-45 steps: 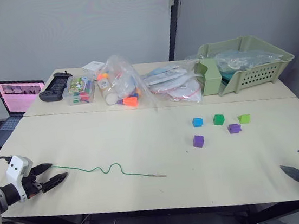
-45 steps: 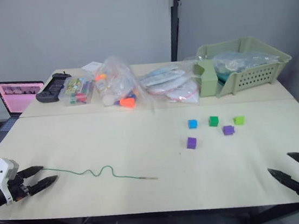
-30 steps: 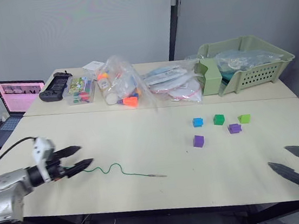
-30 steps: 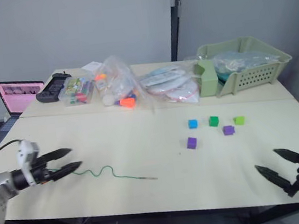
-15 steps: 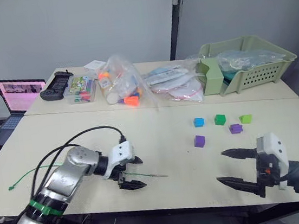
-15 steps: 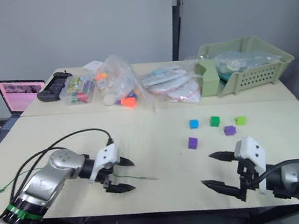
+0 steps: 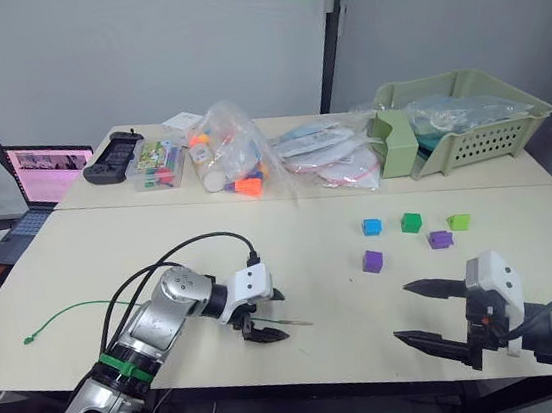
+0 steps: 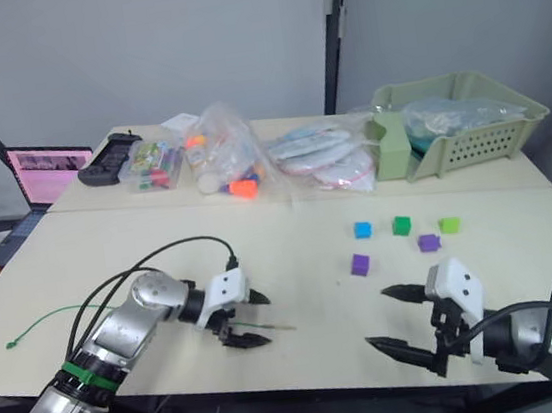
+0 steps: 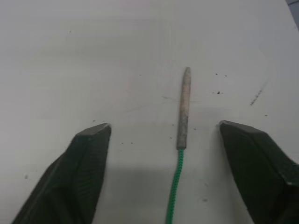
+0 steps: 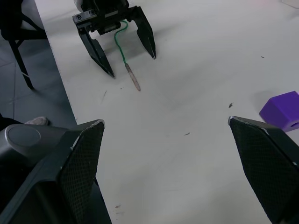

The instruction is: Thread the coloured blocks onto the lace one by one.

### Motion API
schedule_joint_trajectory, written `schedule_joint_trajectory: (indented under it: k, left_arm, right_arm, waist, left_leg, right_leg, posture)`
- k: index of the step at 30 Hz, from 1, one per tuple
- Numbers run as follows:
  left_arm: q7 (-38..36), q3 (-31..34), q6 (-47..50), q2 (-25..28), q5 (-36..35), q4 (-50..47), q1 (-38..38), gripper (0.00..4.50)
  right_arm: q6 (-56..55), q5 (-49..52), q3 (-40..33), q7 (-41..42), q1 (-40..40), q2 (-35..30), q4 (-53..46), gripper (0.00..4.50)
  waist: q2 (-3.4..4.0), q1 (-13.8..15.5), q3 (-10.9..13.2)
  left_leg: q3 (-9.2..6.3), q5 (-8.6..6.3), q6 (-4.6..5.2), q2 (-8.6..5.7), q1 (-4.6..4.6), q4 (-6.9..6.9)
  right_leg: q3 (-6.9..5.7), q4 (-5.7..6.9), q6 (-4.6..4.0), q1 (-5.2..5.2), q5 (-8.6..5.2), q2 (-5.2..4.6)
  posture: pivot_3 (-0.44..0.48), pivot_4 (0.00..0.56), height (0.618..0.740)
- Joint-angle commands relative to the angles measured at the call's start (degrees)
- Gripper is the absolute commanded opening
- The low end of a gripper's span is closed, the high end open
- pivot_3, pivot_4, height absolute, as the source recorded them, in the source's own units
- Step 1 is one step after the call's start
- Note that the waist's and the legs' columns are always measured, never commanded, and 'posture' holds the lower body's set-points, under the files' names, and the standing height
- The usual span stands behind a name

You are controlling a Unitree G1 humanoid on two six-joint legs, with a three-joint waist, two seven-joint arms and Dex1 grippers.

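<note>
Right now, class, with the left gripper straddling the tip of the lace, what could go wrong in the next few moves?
1. The left gripper is open around the lace, whose stiff tan tip lies flat on the table; the fingers may close above it or nudge it aside.
2. The open right gripper sits near the nearest purple block; a clumsy reach could knock it away.

Cream table [image 7: 160, 246], green lace [image 7: 63, 315] with tan tip [image 9: 183, 108] lying flat near front edge, five coloured blocks [image 7: 410, 231] grouped right of centre, laptop [image 7: 38, 173], bagged items [image 7: 235, 161] and green basket [image 7: 463, 128] along far edge.
</note>
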Motion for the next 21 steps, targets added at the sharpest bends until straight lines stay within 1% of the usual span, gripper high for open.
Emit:
schedule_joint_trajectory:
  k: [1, 2, 4, 8, 18, 20, 21]
  left_arm:
    - [-2.44, -3.29, 0.83, -0.13, 2.29, 3.15, 1.34, 2.39]
    - [-2.8, -3.41, 0.72, -0.22, 2.22, 3.34, 1.3, 1.99]
    - [-3.42, -3.56, 0.61, -0.42, 1.98, 3.45, 1.27, 1.46]
    - [-4.66, -3.49, 0.59, -0.3, 1.35, 1.92, 2.0, 0.05]
    - [-4.97, -1.09, 2.07, -1.55, -0.59, 0.25, 1.5, 0.02]
    - [-4.9, 0.01, 2.8, -1.08, -0.87, -0.19, 0.59, 0.02]
    - [-4.87, 0.65, 3.15, -0.52, -0.86, -0.62, 0.06, 0.02]
  right_arm:
    - [-1.36, 0.02, -1.83, -0.3, -0.16, 0.15, -1.52, 4.5]
    - [-1.37, 0.1, -1.86, -0.46, -0.13, 0.22, -1.72, 4.5]
    - [-1.44, 0.19, -1.87, -0.69, -0.25, 0.31, -1.82, 4.5]
    - [-1.75, 0.02, -2.01, -1.13, 0.07, 0.65, -2.02, 4.5]
    - [-2.74, -0.58, -2.17, -2.88, 1.63, 2.54, -2.07, 4.5]
    - [-2.8, -1.5, -2.81, -4.82, 2.53, 3.77, -1.11, 4.5]
    - [-2.64, -2.34, -3.52, -7.36, 2.62, 5.09, 0.0, 4.5]
  waist:
    - [0.01, -0.03, -0.01]
    - [0.01, -0.03, -0.01]
    - [0.03, -0.11, -0.02]
    - [0.03, -0.17, -0.02]
    - [0.03, -0.11, -0.02]
    - [0.02, -0.11, -0.01]
    - [0.02, -0.12, -0.01]
  left_leg:
    - [0.0, 0.0, 0.0, 0.0, 0.0, 0.0]
    - [-0.02, -0.01, 0.01, 0.0, -0.01, -0.01]
    - [-0.04, -0.03, 0.04, 0.0, 0.0, -0.02]
    - [-0.05, -0.03, 0.06, 0.0, -0.01, -0.02]
    - [-0.07, -0.03, 0.05, -0.01, -0.04, -0.02]
    - [-0.07, -0.03, 0.06, -0.01, -0.03, -0.02]
    - [-0.07, -0.03, 0.06, 0.0, -0.04, -0.02]
  right_leg:
    - [0.0, 0.0, 0.0, 0.0, 0.0, 0.0]
    - [0.0, 0.0, -0.01, -0.01, 0.01, 0.01]
    - [0.0, 0.0, -0.04, -0.01, 0.02, 0.02]
    - [0.0, 0.0, -0.09, -0.01, 0.05, 0.01]
    - [0.0, -0.01, -0.08, -0.02, 0.04, 0.0]
    - [0.0, -0.01, -0.08, -0.03, 0.04, 0.0]
    - [0.0, -0.01, -0.08, -0.03, 0.04, 0.01]
  posture:
    - [0.0, 0.15, 0.74]
    - [0.0, 0.15, 0.74]
    - [0.0, 0.15, 0.74]
    - [0.0, 0.15, 0.74]
    - [0.0, 0.15, 0.74]
    - [0.0, 0.15, 0.74]
    - [0.0, 0.15, 0.74]
